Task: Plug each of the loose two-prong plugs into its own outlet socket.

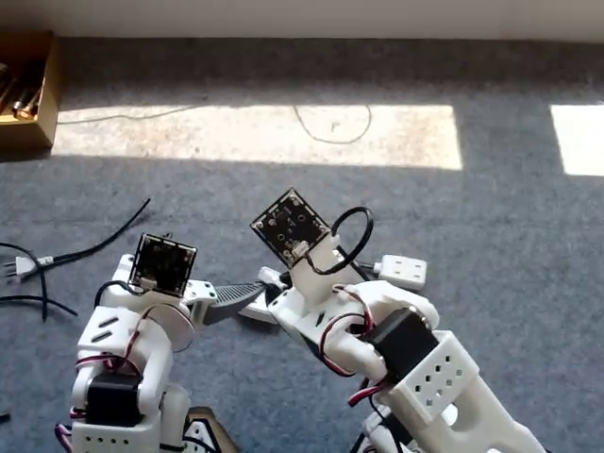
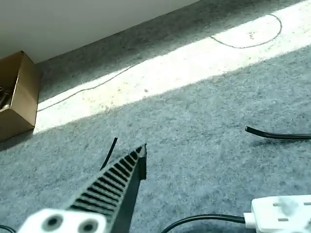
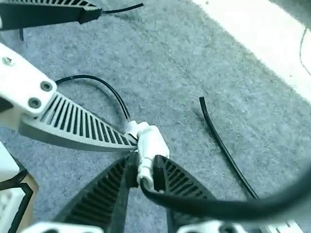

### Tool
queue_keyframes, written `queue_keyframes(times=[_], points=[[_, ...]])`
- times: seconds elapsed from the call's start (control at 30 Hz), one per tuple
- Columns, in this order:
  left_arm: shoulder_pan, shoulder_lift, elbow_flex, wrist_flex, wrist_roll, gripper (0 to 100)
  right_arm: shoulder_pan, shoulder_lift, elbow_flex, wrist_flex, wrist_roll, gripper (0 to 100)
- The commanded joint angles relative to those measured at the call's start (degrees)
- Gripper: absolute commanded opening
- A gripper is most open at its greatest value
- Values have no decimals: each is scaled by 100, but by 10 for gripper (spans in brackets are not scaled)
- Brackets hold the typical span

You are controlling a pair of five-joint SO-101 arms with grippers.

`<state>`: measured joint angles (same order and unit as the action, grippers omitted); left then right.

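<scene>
Over the grey carpet [image 3: 194, 58], the right gripper [image 3: 145, 170] squeezes a white plug [image 3: 150, 141], and the wide-open left gripper [image 1: 255, 300] touches it.

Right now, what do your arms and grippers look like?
The left arm and right arm are white plastic with black motors and red and black wires. Their fingers are black, tapered, ribbed wedges. Each wrist carries a dark square circuit board; the right arm has a panel dotted with holes.
</scene>
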<state>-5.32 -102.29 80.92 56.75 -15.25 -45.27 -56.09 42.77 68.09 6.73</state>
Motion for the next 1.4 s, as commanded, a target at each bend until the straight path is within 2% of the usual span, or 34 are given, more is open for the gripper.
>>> queue_keyframes(times=[0.0, 0.07, 0.27, 0.47, 0.6, 0.73, 0.8, 0.87, 0.93, 1.03, 1.2, 1.37], points=[[-207, -48, -40, -123, -53, 514, -4, -101, -198, 110, 70, 5], [-567, -101, -84, -123, -53, 514, 92, -92, -198, 110, 202, 5], [-2202, -31, -154, -519, -316, 514, 365, 180, -233, 119, 615, 5], [-3187, 505, -426, -756, -343, 514, 356, 1393, -778, 110, 976, 6], [-3837, 2545, -1552, -1064, -448, 480, 356, 2343, -1763, 462, 1486, 6], [-4400, 5903, -3688, -1099, -448, 475, 356, 3433, -3222, 1147, 1618, 6], [-4637, 7705, -5121, -615, -457, 475, 321, 3987, -3934, 1552, 1705, 6], [-4831, 9367, -6765, 431, -527, 474, 198, 4462, -4505, 1921, 2040, 7], [-4980, 10897, -8400, 1547, -914, 474, 57, 4857, -4840, 2149, 2462, 7], [-5191, 12576, -10571, 2752, -1222, 475, -207, 5138, -5068, 2229, 3244, 7], [-5429, 14062, -13015, 3974, -1978, 475, -312, 5367, -5059, 2246, 4563, 7], [-5631, 14923, -14105, 4167, -2251, 475, -391, 5323, -4505, 2273, 5697, 7]])
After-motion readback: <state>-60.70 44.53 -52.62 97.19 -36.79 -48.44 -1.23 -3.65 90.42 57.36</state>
